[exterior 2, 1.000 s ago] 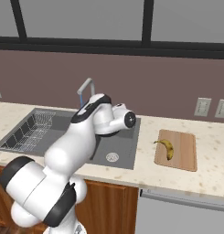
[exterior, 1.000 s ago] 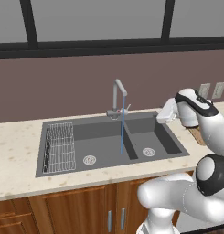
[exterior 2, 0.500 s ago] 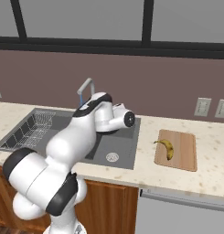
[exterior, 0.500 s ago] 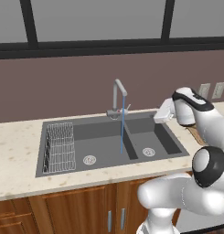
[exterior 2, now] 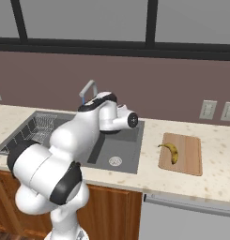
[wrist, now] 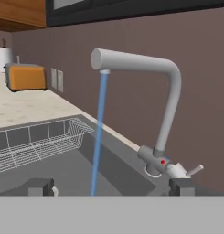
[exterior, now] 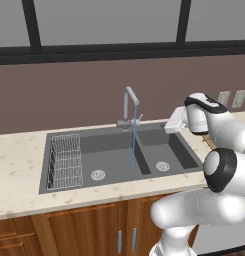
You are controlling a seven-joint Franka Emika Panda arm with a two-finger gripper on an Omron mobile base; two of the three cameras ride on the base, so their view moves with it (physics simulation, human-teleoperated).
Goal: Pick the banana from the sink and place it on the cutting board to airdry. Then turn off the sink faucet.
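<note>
The banana [exterior 2: 172,151] lies on the cutting board [exterior 2: 189,159], on the counter right of the sink [exterior 2: 128,157]. Water runs in a thin blue stream [exterior: 134,137] from the sink faucet [exterior: 128,105] into the sink [exterior: 84,150]. My gripper [exterior: 168,126] hovers over the right basin's far right corner, pointing left at the faucet and apart from it. In the hand view the gripper [wrist: 111,187] is open, its fingertips [wrist: 40,186] wide apart with nothing between them. Ahead stand the faucet [wrist: 170,105], its small side lever [wrist: 194,170] and the stream [wrist: 98,137].
A wire rack [exterior: 65,160] fills the left basin's left side. An orange toaster [wrist: 25,77] sits far along the counter. Wall outlets [exterior 2: 208,109] are mounted behind the cutting board. My own arm [exterior 2: 83,136] blocks much of the sink in the right base view.
The hand has drifted left, from above the counter's right side toward the faucet. Banana, board and water stream are unchanged.
</note>
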